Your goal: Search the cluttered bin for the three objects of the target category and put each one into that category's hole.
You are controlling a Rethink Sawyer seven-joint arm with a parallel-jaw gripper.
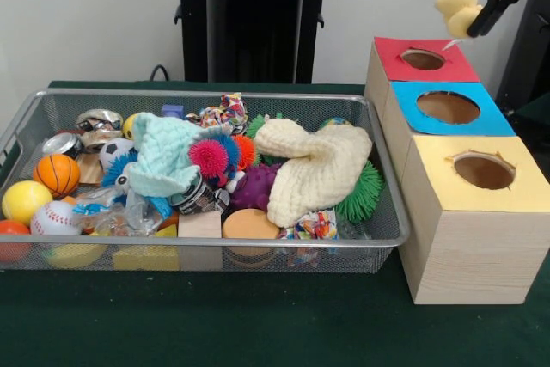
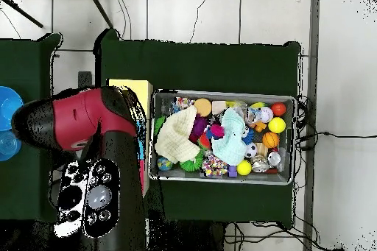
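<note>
My gripper (image 1: 474, 20) is at the top right of the front view, shut on a soft pale yellow object (image 1: 456, 6). It holds the object in the air just above and to the right of the round hole (image 1: 423, 59) in the red-faced wooden box. The silver wire-mesh bin (image 1: 206, 94) stands to the left of the boxes, full of clutter. In the overhead view the bin's rim (image 2: 221, 92) shows, but my red arm (image 2: 88, 123) hides the gripper and the red box.
The blue-faced hole (image 1: 448, 107) and the yellow-faced hole (image 1: 484, 171) lie in front of the red one. The bin holds a cream knitted hat (image 1: 314, 169), a mint knitted hat (image 1: 168, 154), a basketball (image 1: 57, 174), spiky balls and blocks.
</note>
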